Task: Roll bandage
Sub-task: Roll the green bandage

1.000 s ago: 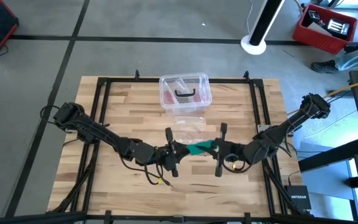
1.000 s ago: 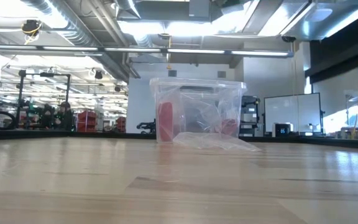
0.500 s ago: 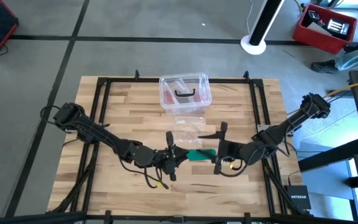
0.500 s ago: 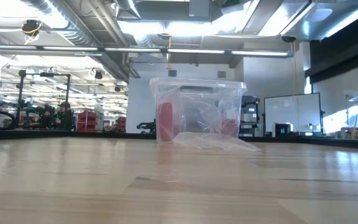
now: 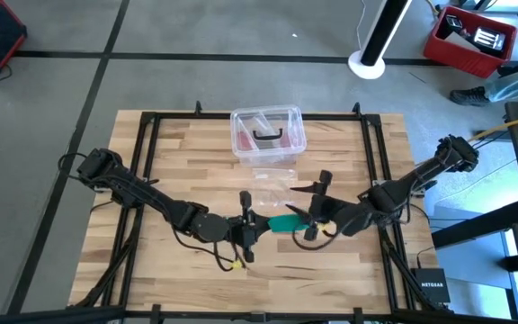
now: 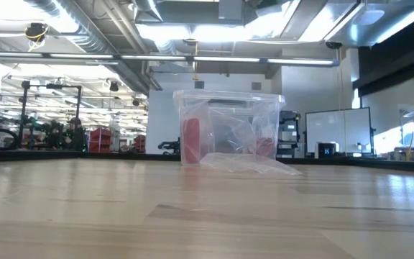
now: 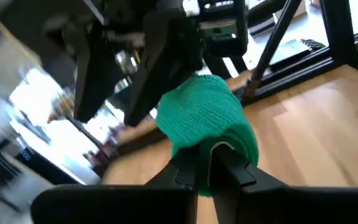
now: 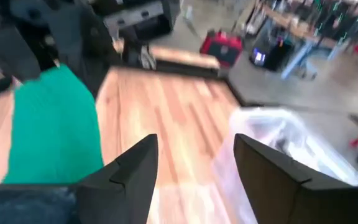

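The bandage [image 5: 286, 222] is a teal-green wad, partly rolled, near the table's middle toward the near edge. In the left wrist view the bandage [image 7: 204, 115] shows as a thick roll. My left gripper [image 5: 259, 227] comes at it from the left and is shut on it. My right gripper [image 5: 304, 218] stands at its right end, open. In the right wrist view the bandage [image 8: 51, 130] lies off to one side of my right gripper [image 8: 194, 168], and bare table shows between the fingers. Neither arm appears in the low view. My left gripper pinches the roll's near side [image 7: 232, 142] between its two fingers [image 7: 185, 171]. The fingers come about level from the table's left. The roll stands out beyond the fingertips toward the right gripper. Whether it clears the table I cannot tell.
A clear plastic box [image 5: 268, 130] with pinkish contents stands at the far middle of the table, also in the low view [image 6: 225, 129]. A crumpled clear plastic bag [image 5: 272, 184] lies just in front of it. Black frame rails [image 5: 147, 135] run along the table's left and right sides.
My right gripper has come off the bandage's right end, drawn slightly toward the far edge and turned. The bandage, a slanting strip between both grippers a second ago, still stretches from my left gripper's fingertips toward my right gripper. My left gripper has shifted slightly down.
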`<action>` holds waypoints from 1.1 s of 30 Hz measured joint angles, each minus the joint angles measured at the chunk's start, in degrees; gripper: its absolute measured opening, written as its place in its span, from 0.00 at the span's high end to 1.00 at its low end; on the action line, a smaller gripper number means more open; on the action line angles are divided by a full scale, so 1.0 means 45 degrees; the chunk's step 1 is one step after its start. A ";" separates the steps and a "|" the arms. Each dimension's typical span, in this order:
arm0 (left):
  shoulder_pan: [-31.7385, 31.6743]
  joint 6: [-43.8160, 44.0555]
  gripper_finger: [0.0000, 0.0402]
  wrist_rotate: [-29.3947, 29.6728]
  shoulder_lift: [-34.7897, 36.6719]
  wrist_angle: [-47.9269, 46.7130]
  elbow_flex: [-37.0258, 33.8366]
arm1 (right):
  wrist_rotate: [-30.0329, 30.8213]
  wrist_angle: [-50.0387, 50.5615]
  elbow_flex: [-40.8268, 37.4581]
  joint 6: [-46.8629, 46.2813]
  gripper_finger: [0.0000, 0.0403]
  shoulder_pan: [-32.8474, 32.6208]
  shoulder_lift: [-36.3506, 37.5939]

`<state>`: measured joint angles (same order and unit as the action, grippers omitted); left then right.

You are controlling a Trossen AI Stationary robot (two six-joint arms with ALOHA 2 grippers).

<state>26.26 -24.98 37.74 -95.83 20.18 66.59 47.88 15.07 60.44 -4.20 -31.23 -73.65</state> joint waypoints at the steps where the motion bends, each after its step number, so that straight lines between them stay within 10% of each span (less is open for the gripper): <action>1: -0.0036 0.0815 0.96 -0.0005 0.0000 -0.0315 0.0000 | -0.0133 0.0404 -0.0004 -0.0309 0.47 0.0082 0.0000; 8: -0.0150 0.5717 0.96 -0.0019 -0.0137 -0.3134 -0.0010 | -0.0667 0.2121 -0.0014 -0.1210 0.48 0.0109 0.0000; 14: -0.0186 0.7455 0.96 -0.0051 -0.0403 -0.3032 -0.0539 | -0.5392 0.0598 -0.0141 -0.0956 0.48 0.0107 -0.0368; 20: 0.0183 0.5662 0.96 -0.0334 -0.0398 -0.3031 -0.0559 | -0.4453 0.0322 -0.0305 0.0016 0.48 0.0380 -0.1381; 33: 0.0812 0.2110 0.96 -0.0019 -0.0398 -0.3015 -0.0559 | -1.0539 -0.0962 -0.0289 -0.1016 0.48 0.1955 -0.1933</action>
<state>29.91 -15.49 37.65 -97.62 6.61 64.07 0.46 10.74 59.14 -8.77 -22.44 -82.34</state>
